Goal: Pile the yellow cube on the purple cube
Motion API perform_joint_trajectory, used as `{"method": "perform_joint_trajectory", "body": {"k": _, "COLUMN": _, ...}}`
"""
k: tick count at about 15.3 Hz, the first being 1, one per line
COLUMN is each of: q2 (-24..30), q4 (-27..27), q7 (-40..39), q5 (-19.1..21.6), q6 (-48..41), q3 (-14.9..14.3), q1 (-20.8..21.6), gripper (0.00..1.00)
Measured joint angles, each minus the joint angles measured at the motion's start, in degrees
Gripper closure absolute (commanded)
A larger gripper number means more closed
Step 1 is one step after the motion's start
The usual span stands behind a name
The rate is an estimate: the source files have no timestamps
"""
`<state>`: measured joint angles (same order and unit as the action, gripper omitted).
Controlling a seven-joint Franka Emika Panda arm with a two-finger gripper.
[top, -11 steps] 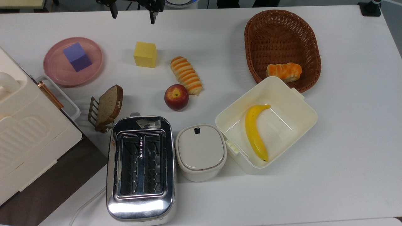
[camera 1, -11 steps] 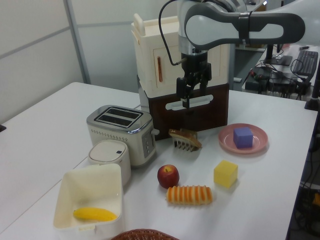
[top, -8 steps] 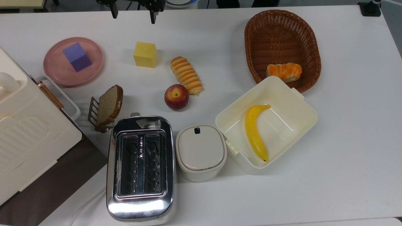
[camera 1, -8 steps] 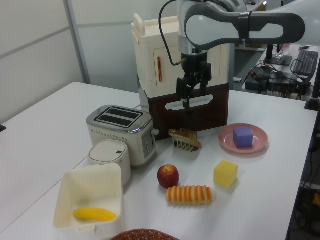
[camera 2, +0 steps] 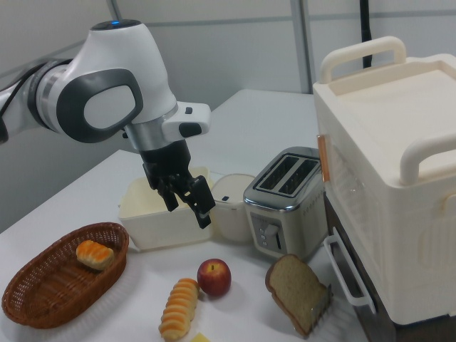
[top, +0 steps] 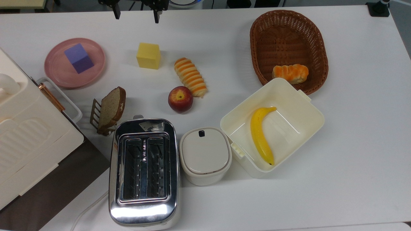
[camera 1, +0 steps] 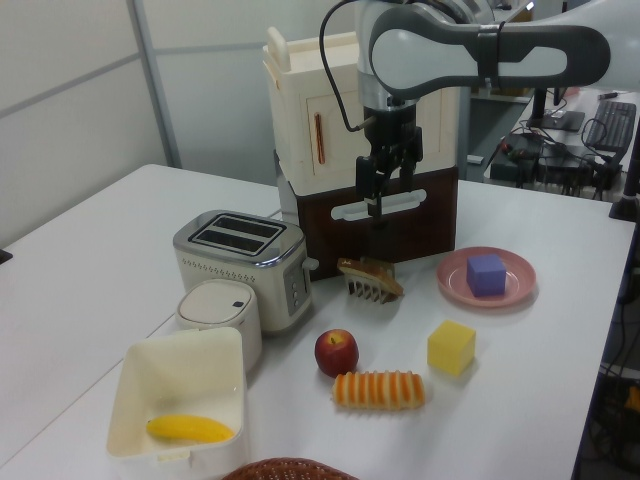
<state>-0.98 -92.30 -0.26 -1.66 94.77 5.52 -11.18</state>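
1. The white table (top: 353, 134) is being occupied by a toaster (top: 143, 173), a wicker basket (top: 316, 38), an open box (top: 308, 128) with a banana (top: 261, 136), an apple (top: 180, 98) and a pink plate (top: 57, 72)
2. The gripper (top: 135, 12) is being held high above the table, fingers spread apart, nothing between them
3. The yellow cube (top: 148, 55) is being supported by the table, between plate and striped bun (top: 190, 77)
4. The purple cube (top: 79, 58) is being carried by the plate, well apart from the yellow cube

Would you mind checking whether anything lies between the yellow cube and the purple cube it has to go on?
Nothing visible does. The yellow cube sits on bare table, and the purple cube stands alone on the pink plate.
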Motion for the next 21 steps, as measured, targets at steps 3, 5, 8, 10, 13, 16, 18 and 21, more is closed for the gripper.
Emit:
{"method": "perform_joint_trajectory", "body": {"k": 3, "q2": 0.0, "q4": 0.0, "q7": -0.2, "q5": 0.5, "q6": 0.0, "q3": 0.0, "q1": 0.0, "gripper": 0.00}}
{"method": "perform_joint_trajectory", "body": {"k": 5, "q2": 0.0, "q4": 0.0, "q7": -0.2, "q5": 0.5, "q6": -0.5, "q3": 0.0, "q1": 0.0, "gripper": 0.00}}
{"method": "perform_joint_trajectory", "body": {"k": 8, "q2": 0.0, "q4": 0.0, "q7": -0.4, "q5": 0.5, "q6": -0.9, "q3": 0.0, "q1": 0.0, "gripper": 0.00}}
{"method": "perform_joint_trajectory", "body": {"k": 10, "q2": 0.0, "q4": 0.0, "q7": -0.4, "q5": 0.5, "q6": -0.9, "q3": 0.0, "q1": 0.0, "gripper": 0.00}}
{"method": "perform_joint_trajectory", "body": {"k": 13, "q2": 0.0, "q4": 0.0, "q7": -0.4, "q5": 0.5, "q6": -0.9, "q3": 0.0, "q1": 0.0, "gripper": 0.00}}
{"method": "perform_joint_trajectory", "body": {"k": 16, "q2": 0.0, "q4": 0.0, "q7": -0.4, "q5": 0.5, "q6": -0.9, "q3": 0.0, "q1": 0.0, "gripper": 0.00}}
{"method": "perform_joint_trajectory", "body": {"k": 18, "q2": 0.0, "q4": 0.0, "q7": -0.4, "q5": 0.5, "q6": -0.9, "q3": 0.0, "q1": 0.0, "gripper": 0.00}}
{"method": "perform_joint_trajectory", "body": {"k": 21, "q2": 0.0, "q4": 0.0, "q7": -0.4, "q5": 0.5, "q6": -0.9, "q3": -0.1, "q1": -0.1, "gripper": 0.00}}
